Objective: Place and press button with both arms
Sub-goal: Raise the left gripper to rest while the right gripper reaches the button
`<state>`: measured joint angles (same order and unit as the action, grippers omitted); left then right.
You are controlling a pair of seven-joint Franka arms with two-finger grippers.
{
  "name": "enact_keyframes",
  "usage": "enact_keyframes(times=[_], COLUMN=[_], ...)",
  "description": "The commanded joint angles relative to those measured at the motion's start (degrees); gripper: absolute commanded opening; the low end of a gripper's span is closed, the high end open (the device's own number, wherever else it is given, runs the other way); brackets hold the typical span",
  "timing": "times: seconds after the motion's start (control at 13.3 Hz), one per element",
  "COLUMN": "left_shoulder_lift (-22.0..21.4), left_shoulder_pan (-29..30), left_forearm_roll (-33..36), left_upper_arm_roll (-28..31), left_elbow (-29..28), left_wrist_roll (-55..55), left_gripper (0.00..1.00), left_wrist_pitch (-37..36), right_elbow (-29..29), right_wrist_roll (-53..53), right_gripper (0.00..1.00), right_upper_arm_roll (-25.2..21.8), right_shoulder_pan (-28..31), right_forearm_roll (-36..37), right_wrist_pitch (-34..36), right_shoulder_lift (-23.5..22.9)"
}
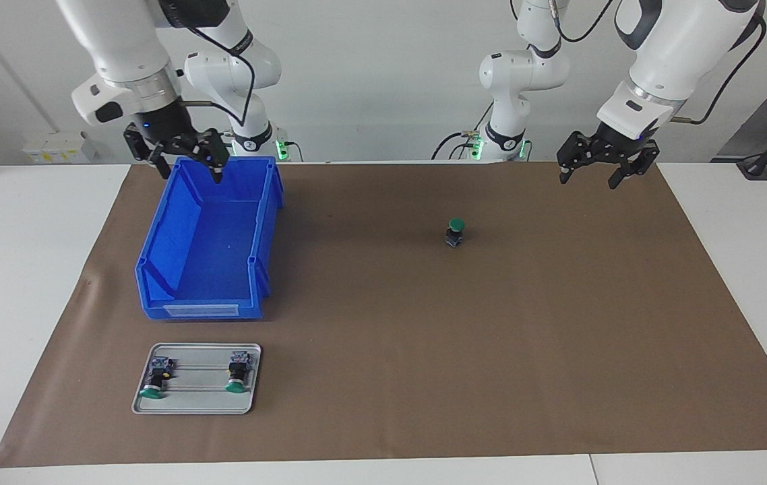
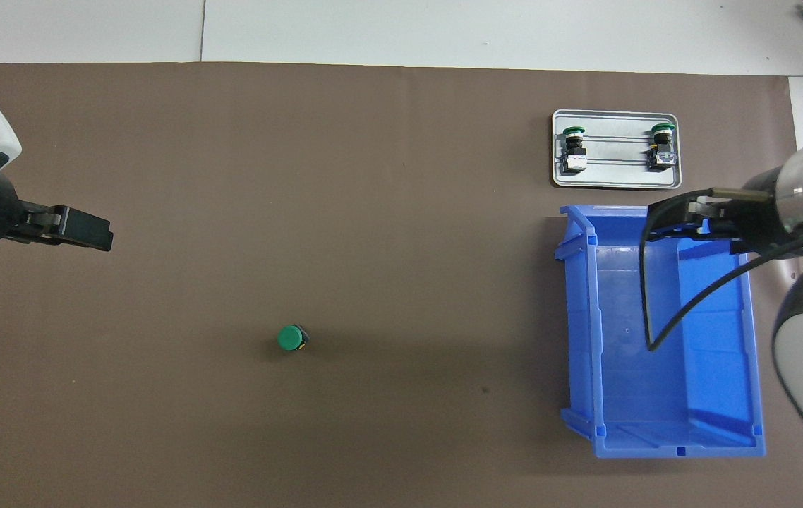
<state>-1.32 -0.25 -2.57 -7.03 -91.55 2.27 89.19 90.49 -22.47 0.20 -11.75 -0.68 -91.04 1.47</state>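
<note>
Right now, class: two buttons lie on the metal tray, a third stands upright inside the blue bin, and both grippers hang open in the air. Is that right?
One slip: the third button stands on the brown mat, not in the bin, which holds nothing. The facing view shows it. The tray's two buttons and both open grippers, left and right, are right.

Green-capped button (image 1: pixel 455 231), blue bin (image 1: pixel 208 244), brown mat (image 1: pixel 491 337), grey tray (image 1: pixel 196 404)

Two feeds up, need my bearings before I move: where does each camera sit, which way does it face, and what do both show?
Facing view: high across the table, looking at the robots; shows both arms, left gripper and right gripper raised, open.
Overhead view: high above the robots' end, looking forward and steeply down; only the left gripper and right gripper with forearms show.
Shared: upright button, blue bin, tray holding two buttons, turned half a turn.
</note>
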Motion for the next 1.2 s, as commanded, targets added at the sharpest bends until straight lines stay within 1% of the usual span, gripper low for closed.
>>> enact_keyframes(times=[0.0,0.08,0.15,0.3,0.38,0.6,0.68,0.75,0.83,0.9,1.05,1.13], left_shoulder_lift=[1.93,1.84,1.67,1.67,1.67,2.02,2.11,2.11,2.11,1.93,1.84,2.02], left_shoulder_pan=[0.42,0.42,0.6,0.6,0.6,0.86,1.82,2.18,2.1,2.18,1.4,0.43], left_forearm_roll=[1.86,1.95,1.87,1.77,1.69,1.51,1.34,1.34,1.25,1.25,1.6,1.69], left_upper_arm_roll=[-0.71,-0.62,-0.53,-0.44,-0.44,-0.09,0.08,0.0,0.0,0.0,0.26,0.78], left_elbow=[3.04,2.95,2.95,2.95,2.95,3.48,3.57,3.48,3.48,3.48,3.66,3.83], left_wrist_roll=[0.19,0.27,0.28,0.19,0.27,0.27,0.28,0.28,0.28,0.28,0.28,0.28], left_gripper=[1.0,1.0,1.0,1.0,1.0,1.0,1.0,1.0,1.0,1.0,1.0,1.0], left_wrist_pitch=[-2.26,-1.83,-1.3,-0.16,0.98,4.23,5.63,7.82,8.19,7.76,6.62,4.35], right_elbow=[1.62,1.54,1.27,0.84,0.14,-0.92,-0.06,-0.05,0.04,0.91,3.46,6.25], right_wrist_roll=[-11.52,-14.16,-17.4,-24.26,-26.29,-27.1,-27.37,-28.06,-28.07,-28.51,-27.73,-26.76], right_gripper=[1.0,1.0,1.0,1.0,1.0,1.0,1.0,1.0,1.0,1.0,1.0,1.0], right_upper_arm_roll=[0.42,0.42,0.42,0.42,0.42,0.51,0.42,0.42,0.51,0.51,0.51,0.51], right_shoulder_pan=[-8.7,-12.21,-16.68,-25.12,-27.77,-33.14,-34.73,-35.79,-37.01,-37.64,-38.52,-38.78], right_forearm_roll=[-0.55,-0.55,-0.55,0.15,0.5,0.42,0.51,0.77,1.64,1.74,1.82,1.91], right_wrist_pitch=[-6.49,-8.43,-10.98,-20.54,-25.37,-38.11,-42.07,-43.59,-45.44,-47.89,-48.7,-49.84], right_shoulder_lift=[-1.2,-2.34,-4.44,-10.58,-14.27,-24.2,-26.24,-28.78,-30.81,-31.61,-31.27,-30.57])
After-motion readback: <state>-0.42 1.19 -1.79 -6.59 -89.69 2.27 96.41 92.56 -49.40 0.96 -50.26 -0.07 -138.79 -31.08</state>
